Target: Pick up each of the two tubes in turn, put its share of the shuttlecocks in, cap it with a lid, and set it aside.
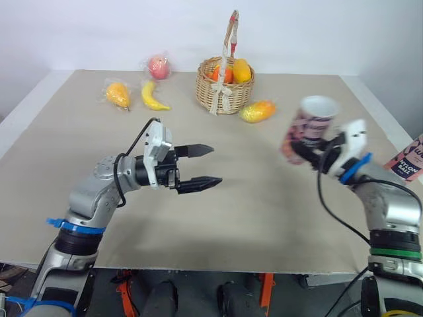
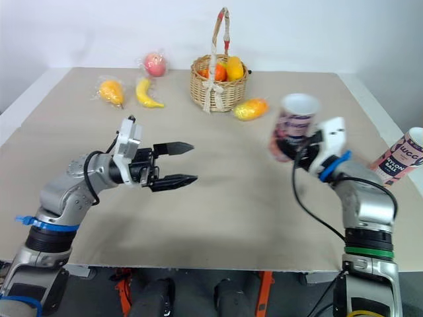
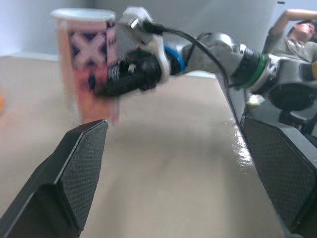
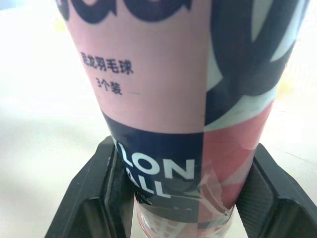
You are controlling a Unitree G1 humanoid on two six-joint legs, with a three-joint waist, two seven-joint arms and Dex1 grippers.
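above the beige desk (image 1: 251, 218), the right tool (image 1: 305, 150) is clamped on a pink-and-navy cardboard tube (image 1: 312, 122); set it down beside the other tube, away from the left tool (image 1: 206, 165), whose jaws stand apart.

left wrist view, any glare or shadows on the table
Left wrist view: a glare streak runs along the table edge, and a soft shadow lies under the lifted tube. Left eye view: a faint shadow spreads on the table below the left gripper.

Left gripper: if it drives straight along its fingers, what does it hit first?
Probably the tube held up by the right gripper, or that gripper itself. The left gripper is open and aimed across at them; nothing lies between, though depth is unclear.
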